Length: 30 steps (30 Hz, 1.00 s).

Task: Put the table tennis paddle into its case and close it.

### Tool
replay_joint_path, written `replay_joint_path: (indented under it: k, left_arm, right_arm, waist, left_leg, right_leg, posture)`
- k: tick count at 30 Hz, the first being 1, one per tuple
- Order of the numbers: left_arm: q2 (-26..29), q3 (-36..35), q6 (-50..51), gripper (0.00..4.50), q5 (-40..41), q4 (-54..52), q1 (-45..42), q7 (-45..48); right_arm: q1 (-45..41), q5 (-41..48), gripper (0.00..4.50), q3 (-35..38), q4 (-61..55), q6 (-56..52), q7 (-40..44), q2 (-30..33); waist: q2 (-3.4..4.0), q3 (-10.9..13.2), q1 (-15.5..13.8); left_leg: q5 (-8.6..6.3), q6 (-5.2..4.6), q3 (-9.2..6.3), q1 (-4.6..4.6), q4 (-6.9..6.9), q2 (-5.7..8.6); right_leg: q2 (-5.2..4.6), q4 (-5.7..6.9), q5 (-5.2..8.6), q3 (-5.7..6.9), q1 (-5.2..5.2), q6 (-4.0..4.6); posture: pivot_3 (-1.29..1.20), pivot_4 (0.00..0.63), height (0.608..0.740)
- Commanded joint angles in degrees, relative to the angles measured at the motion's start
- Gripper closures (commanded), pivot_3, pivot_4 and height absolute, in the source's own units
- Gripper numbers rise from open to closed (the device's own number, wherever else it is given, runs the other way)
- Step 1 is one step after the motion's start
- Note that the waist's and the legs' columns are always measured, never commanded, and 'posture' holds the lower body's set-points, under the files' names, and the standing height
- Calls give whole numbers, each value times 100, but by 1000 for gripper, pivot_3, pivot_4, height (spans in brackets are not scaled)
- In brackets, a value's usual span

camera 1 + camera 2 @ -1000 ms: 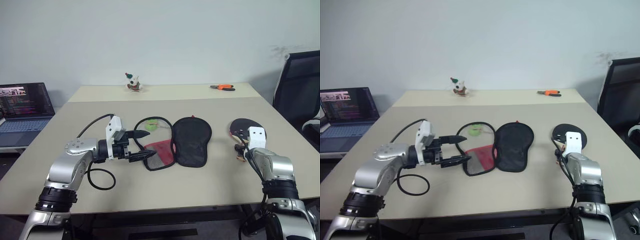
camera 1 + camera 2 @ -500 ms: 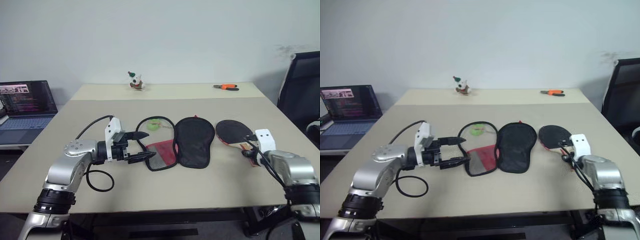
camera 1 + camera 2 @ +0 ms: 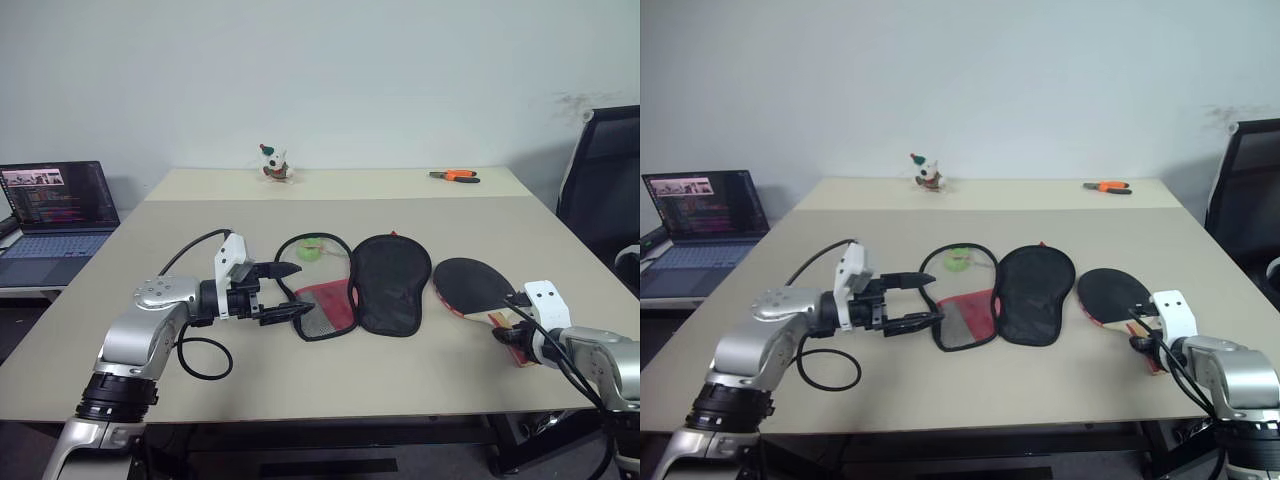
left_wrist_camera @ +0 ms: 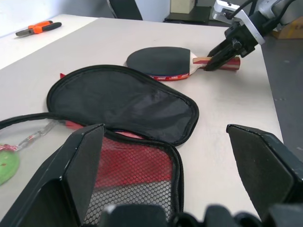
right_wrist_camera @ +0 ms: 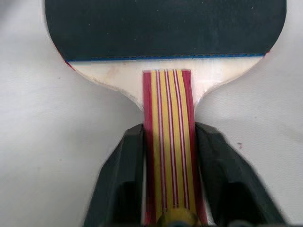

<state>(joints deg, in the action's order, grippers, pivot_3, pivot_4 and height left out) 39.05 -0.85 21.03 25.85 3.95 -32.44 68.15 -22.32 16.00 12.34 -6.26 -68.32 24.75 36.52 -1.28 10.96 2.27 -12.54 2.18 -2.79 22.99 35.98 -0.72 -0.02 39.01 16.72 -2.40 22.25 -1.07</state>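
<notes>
On the beige tabletop [image 3: 330, 380], head views: the black-and-red paddle-shaped fabric case [image 3: 365, 285] lies unzipped and spread flat mid-table, the mesh-pocket half toward the left arm and the plain black half toward the right. A small green fuzzy charm [image 3: 309, 249] sits inside the loop of the case's zipper edge. The left claw [image 3: 283, 293] is level, fingers wide apart, tips at the edge of the mesh half with nothing between them. The round black-rubber table tennis paddle with its striped wooden handle [image 3: 472, 288] lies flat to the right of the case, apart from it. The right claw [image 3: 510, 331] sits at the handle end; the fingers are too small here to read the grip. At the far edge are orange-handled pliers [image 3: 455, 175] and a small white figurine [image 3: 273, 165]. An open laptop [image 3: 55, 205] is off to the left; its screen text is unreadable. A black chair [image 3: 605, 190] is cut off at the right.

Left wrist view: both of the claw's black fingers [image 4: 80, 165] are spread, the mesh pocket between them, not pinched. The charm is cut by the frame edge. The right claw is closed on the paddle handle. No case logo is legible.

Right wrist view: fingers [image 5: 120, 182] clamp both sides of the red-and-yellow striped handle. The blade is cut off by the frame. No brand mark can be made out.
</notes>
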Motion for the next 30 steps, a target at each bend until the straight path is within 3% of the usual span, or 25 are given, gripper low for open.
replay_joint_path:
  k: [1, 8, 11, 14, 15, 25, 30]
  left_arm:
    - [8, -76, -66, 0, 30, -88, -131, 11]
    - [66, -118, -75, 0, 12, -150, -65, -19]
    - [96, -155, -63, 0, 21, -197, -17, -42]
    - [122, -184, -55, 0, 29, -228, 24, -65]
    - [131, -196, -48, 0, 35, -241, 39, -73]
    - [339, -456, 108, 0, 223, -404, 276, -106]
    - [480, -737, 392, 0, 528, -579, 489, -101]
  right_arm:
    - [-255, 59, 1823, -11, 197, 86, -23, -75]
    - [-490, -70, 1823, -201, 710, 406, -92, -41]
    - [-488, -175, 2371, -261, 790, 538, -191, -40]
    - [-515, -236, 3344, -164, 829, 666, -352, -132]
    - [-553, -238, 3405, -126, 840, 698, -394, -157]
    - [-1502, 195, 3404, 341, -69, -128, -731, -289]
    - [-2015, 350, 3404, 521, -775, -1023, -1385, -1528]
  waist:
    - [0, 0, 19]
    - [-2, -1, 37]
    - [-7, -4, 48]
    - [-7, -4, 53]
    - [-7, -5, 54]
    - [2, 1, 70]
    - [1, 1, 108]
  left_leg:
    - [0, 0, 2, -2, 1, -1]
    - [0, 0, 7, -3, 3, -1]
    - [0, 0, 7, -4, 5, -1]
    - [0, 0, 9, -5, 6, -1]
    - [0, 0, 8, -5, 6, -1]
    - [0, -1, 11, 3, -2, -1]
    - [0, -1, -3, 3, -7, -11]
  right_leg:
    - [0, 1, 0, 0, 0, -1]
    - [1, 1, -3, -3, -1, 1]
    - [1, 2, -4, -4, -1, -1]
    - [1, 2, -4, -4, -2, -4]
    - [1, 2, -4, -4, -2, -4]
    - [0, 2, -16, -7, 13, 9]
    - [-1, 2, -16, -8, 16, 13]
  posture:
    - [0, 150, 740]
    - [0, 150, 740]
    - [0, 150, 740]
    - [0, 150, 740]
    - [0, 150, 740]
    - [0, 150, 740]
    - [0, 150, 740]
